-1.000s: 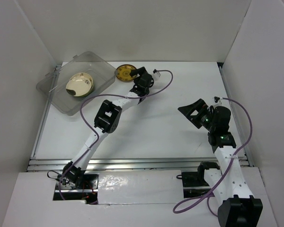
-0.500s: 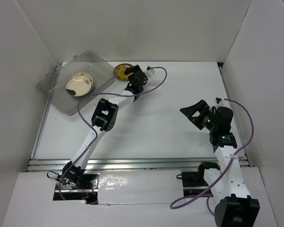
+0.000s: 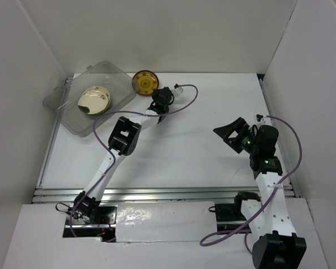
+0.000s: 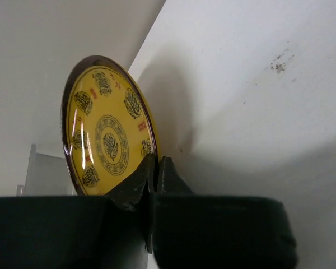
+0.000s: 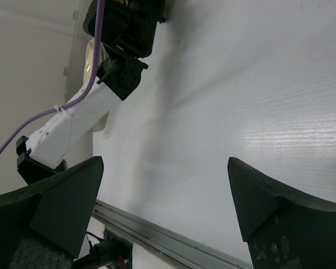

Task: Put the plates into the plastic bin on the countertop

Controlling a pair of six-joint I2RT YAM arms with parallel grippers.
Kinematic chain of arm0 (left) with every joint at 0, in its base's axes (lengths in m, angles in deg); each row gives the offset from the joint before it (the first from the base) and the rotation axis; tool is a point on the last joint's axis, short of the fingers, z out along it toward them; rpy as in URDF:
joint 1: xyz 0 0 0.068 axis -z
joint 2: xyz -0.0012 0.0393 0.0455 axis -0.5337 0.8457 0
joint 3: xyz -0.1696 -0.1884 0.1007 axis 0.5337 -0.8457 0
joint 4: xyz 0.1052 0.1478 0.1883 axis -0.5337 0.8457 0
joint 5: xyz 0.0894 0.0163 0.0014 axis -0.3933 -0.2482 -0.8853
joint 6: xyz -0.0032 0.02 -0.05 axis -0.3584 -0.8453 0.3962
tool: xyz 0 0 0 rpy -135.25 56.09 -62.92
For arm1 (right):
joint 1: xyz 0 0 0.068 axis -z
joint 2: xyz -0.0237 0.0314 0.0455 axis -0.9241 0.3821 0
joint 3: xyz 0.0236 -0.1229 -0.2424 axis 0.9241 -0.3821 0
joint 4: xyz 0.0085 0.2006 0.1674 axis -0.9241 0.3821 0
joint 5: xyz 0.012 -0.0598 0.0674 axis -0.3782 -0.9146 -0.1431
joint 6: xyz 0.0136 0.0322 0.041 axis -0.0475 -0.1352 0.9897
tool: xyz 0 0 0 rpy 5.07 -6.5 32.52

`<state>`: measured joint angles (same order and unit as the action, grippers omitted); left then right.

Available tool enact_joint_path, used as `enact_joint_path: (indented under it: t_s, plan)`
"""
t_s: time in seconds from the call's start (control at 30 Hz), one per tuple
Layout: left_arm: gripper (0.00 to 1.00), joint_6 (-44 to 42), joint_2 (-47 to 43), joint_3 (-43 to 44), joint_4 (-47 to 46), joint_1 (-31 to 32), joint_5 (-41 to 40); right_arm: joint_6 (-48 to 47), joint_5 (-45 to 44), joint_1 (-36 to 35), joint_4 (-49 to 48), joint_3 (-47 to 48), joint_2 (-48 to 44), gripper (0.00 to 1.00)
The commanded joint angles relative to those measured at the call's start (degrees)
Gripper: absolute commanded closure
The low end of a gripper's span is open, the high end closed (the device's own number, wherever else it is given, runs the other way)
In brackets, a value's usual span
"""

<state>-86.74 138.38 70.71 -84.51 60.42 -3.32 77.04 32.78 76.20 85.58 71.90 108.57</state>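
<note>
Pinching the near rim of the mustard-gold plate [image 3: 145,82] [image 4: 106,130], the left claw [image 3: 154,92] [image 4: 155,169] is clenched, its two dark fingers [image 4: 167,175] pressed together over the plate's edge. In the left wrist view the plate stands out just beyond the fingertips, its patterned face turned to the claw's left and its dark rim showing all round. The white countertop [image 3: 201,112] [image 4: 257,84] spreads past the claw on its right, and the back wall [image 3: 168,39] rises close behind the plate.

Off to the left claw's left sits the clear plastic bin [image 3: 120,75], set at an angle, its near corner just beside the held plate. A stack of pale plates [image 3: 94,100] lies flat inside it, apart from the claw.

The right claw [image 3: 233,134] [image 5: 165,196] is released, its fingers [image 5: 61,202] spread wide with only bare countertop between them; it grasps nothing. It hangs well apart from the left claw, the plate and the bin, and the metal rail [image 3: 168,193] [image 5: 157,231] runs along the table edge behind it
</note>
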Motion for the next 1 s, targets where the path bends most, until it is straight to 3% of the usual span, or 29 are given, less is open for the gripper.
enact_joint_path:
  t_s: [0.0,0.4,0.77,0.87,0.9,0.97]
  plan:
    - [0.98,0.78,-0.5,-5.64,0.15,-0.21,0.62,-1.59,0.97,0.65,0.99,3.61,-0.14,0.0]
    - [1.0,-4.05,-11.48,-15.59,-5.23,5.58,0.35,-1.76,1.06,0.39,1.43,5.37,-0.23,0.01]
    - [1.0,-5.99,-22.2,-14.37,0.39,14.72,4.4,-2.64,-0.69,-0.49,6.44,9.58,-4.71,0.0]
    - [1.0,-2.22,-25.45,-10.87,3.99,15.43,0.29,-3.0,-1.14,-0.49,8.98,11.69,-6.38,0.0]
    - [1.0,3.71,-26.24,-8.5,9.48,14.82,-1.39,-3.0,-1.14,-0.58,9.25,12.13,-6.82,0.0]
    - [1.0,16.43,-25.55,4.66,20.99,13.77,-6.4,-2.3,-0.35,-0.58,9.34,13.37,-7.87,0.0]
